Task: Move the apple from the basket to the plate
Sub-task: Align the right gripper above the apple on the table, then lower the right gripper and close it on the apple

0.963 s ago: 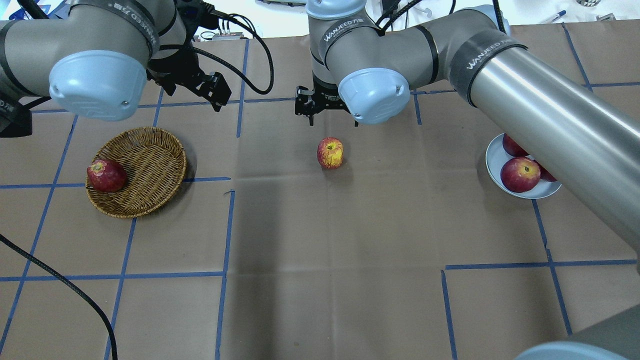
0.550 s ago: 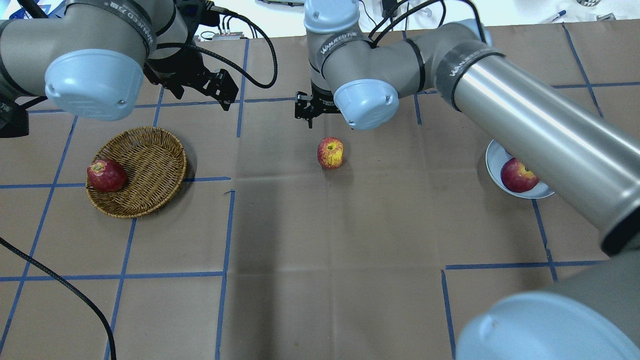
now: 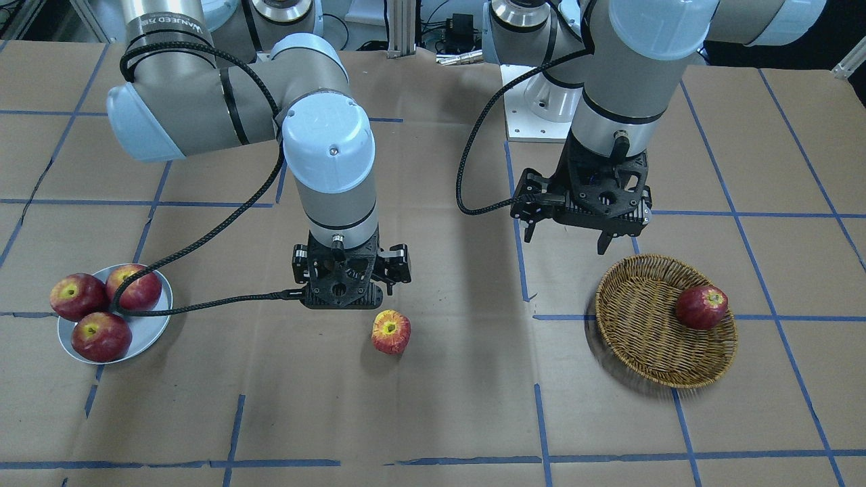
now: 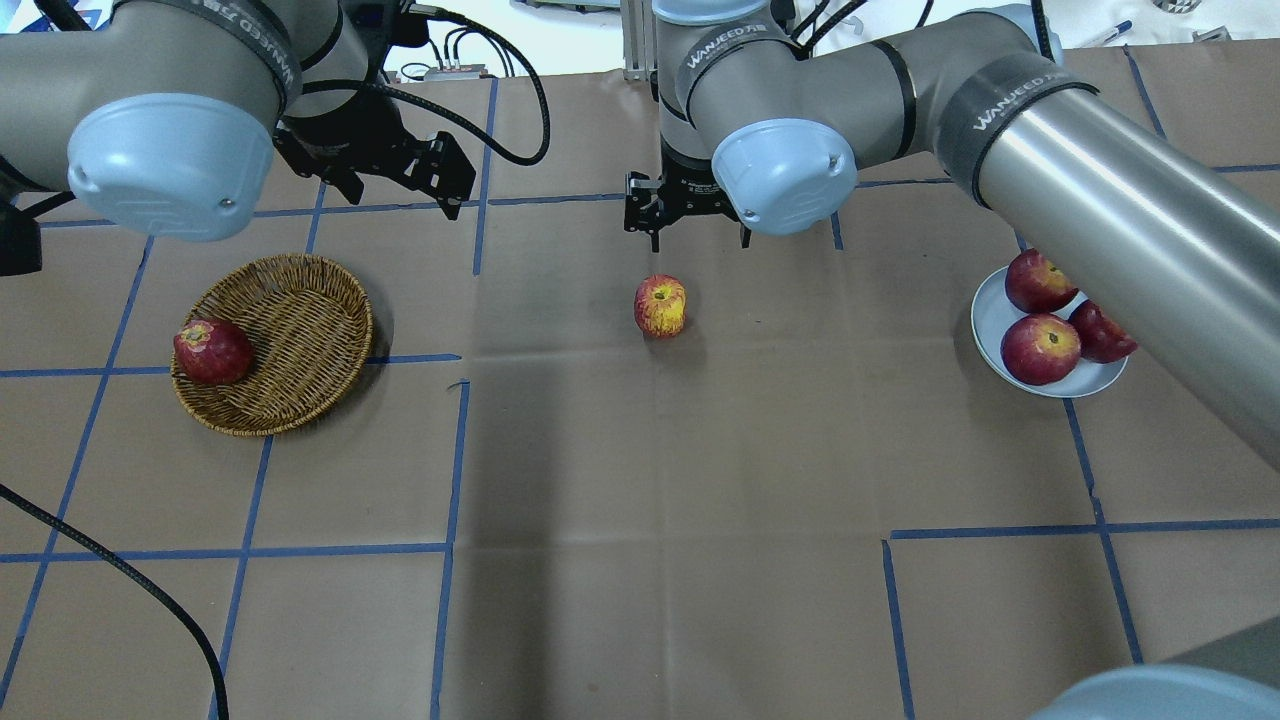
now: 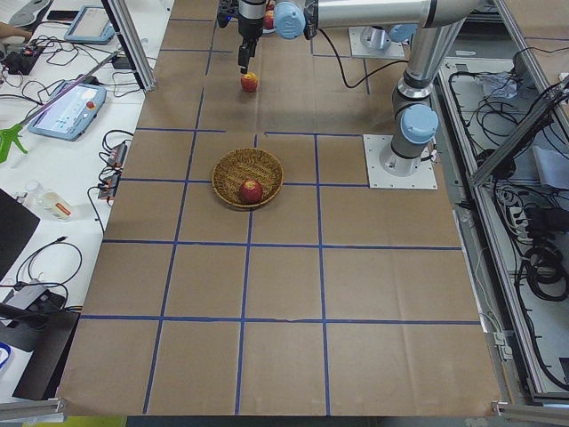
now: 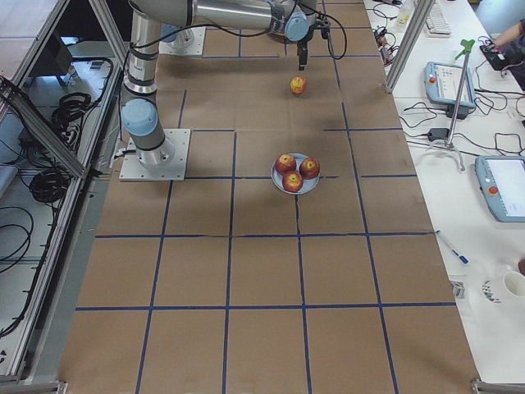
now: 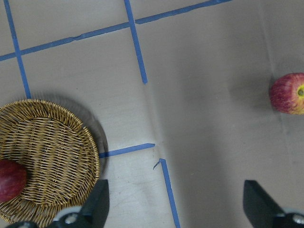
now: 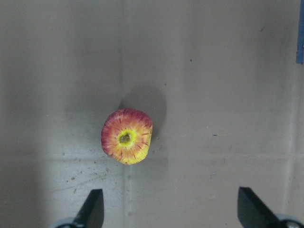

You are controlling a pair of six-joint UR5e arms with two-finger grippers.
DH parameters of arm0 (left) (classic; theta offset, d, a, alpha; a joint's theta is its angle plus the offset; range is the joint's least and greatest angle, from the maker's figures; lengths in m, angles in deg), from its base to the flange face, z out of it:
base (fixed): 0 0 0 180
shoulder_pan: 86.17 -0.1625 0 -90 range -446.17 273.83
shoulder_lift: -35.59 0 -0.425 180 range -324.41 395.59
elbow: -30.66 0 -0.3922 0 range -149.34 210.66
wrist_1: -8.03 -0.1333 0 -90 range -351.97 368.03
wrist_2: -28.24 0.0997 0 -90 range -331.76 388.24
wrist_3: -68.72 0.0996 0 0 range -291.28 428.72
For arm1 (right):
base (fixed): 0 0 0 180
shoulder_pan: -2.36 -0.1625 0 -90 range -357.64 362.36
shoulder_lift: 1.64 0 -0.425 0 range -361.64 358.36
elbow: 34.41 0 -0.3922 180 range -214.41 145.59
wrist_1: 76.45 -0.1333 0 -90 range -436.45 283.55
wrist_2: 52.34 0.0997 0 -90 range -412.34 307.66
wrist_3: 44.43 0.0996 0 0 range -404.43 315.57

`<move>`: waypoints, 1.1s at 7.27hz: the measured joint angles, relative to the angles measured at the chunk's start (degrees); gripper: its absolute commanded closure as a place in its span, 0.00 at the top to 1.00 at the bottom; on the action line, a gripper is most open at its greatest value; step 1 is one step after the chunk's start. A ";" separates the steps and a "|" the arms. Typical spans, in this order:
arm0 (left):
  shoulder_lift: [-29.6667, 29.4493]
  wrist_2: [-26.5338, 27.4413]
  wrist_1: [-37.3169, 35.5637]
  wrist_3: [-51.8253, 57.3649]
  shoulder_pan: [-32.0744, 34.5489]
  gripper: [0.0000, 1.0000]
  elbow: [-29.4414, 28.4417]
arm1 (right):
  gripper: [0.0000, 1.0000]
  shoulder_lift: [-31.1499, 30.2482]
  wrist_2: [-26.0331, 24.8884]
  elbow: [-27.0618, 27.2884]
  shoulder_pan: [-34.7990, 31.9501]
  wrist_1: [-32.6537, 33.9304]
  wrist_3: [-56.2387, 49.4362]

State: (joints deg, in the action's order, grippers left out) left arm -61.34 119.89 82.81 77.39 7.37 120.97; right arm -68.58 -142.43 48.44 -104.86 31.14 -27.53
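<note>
The yellow-streaked apple [image 4: 660, 305] lies on the bare table near the middle, outside the wicker basket [image 4: 300, 330] and the grey-blue plate [image 4: 988, 318]. It also shows in the front view [image 3: 391, 332] and the right wrist view [image 8: 127, 136]. My right gripper [image 4: 697, 238] hangs open and empty above the table just beyond the apple; it also shows in the right wrist view [image 8: 172, 213]. My left gripper [image 4: 400, 195] is open and empty, beyond the basket's far right side; it also shows in the left wrist view [image 7: 178, 209].
A dark red apple [image 4: 212, 351] lies at the basket's left edge. Three dark red apples [image 4: 1040, 348] fill the plate at the right. The right forearm [image 4: 1130, 240] passes over the plate's far right side. A black cable [image 4: 130, 575] crosses the near left.
The right arm has swung, shifting its gripper a little to the right and uncovering the plate. The left gripper drifted slightly right. The streaked apple has not moved.
</note>
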 measured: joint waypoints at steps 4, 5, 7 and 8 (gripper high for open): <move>-0.32 2.63 -0.09 -0.07 -0.08 1.00 0.29 | 1.00 -0.72 0.46 4.15 0.65 1.57 0.85; -0.30 3.11 -0.05 -0.13 -0.16 0.99 0.38 | 1.00 1.18 0.46 4.64 -0.57 4.85 2.28; -0.13 2.87 0.84 -0.21 -0.28 0.99 0.46 | 1.00 4.36 0.44 4.74 -2.30 9.55 4.55; -0.07 2.45 1.22 -0.22 -0.42 0.99 0.48 | 1.00 5.69 0.44 4.76 -2.58 11.33 5.20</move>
State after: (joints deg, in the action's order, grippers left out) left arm -61.41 122.35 84.03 77.17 6.95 121.45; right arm -62.90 -141.99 53.20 -107.44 42.48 -22.33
